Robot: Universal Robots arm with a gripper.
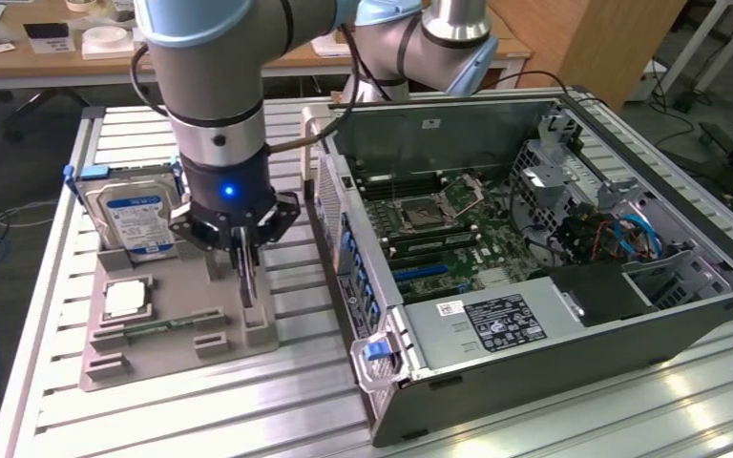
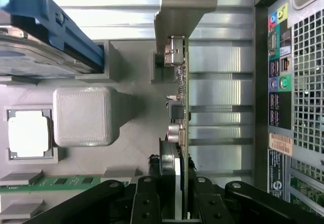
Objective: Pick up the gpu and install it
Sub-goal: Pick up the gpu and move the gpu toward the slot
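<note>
The gpu (image 1: 251, 307) hangs on edge in my gripper above the grey holder tray (image 1: 176, 358), on the side nearest the computer case. My gripper (image 1: 244, 271) comes straight down over it, its black fingers pressed on both faces of the card. In the wrist view the gpu (image 2: 180, 112) runs edge-on away from the gripper (image 2: 174, 206), with small components on one face and its silver bracket (image 2: 177, 16) at the far end. The fingers (image 2: 147, 203) are shut on the card. The card has left its slot.
The tray holds a silver hard drive (image 1: 137, 215) with blue rails, a CPU (image 1: 127, 299) and a green memory stick (image 1: 150, 331). The open computer case (image 1: 672, 305) lies to the exterior view's right, motherboard (image 1: 437, 224) exposed. A second arm (image 1: 430, 38) stands behind it.
</note>
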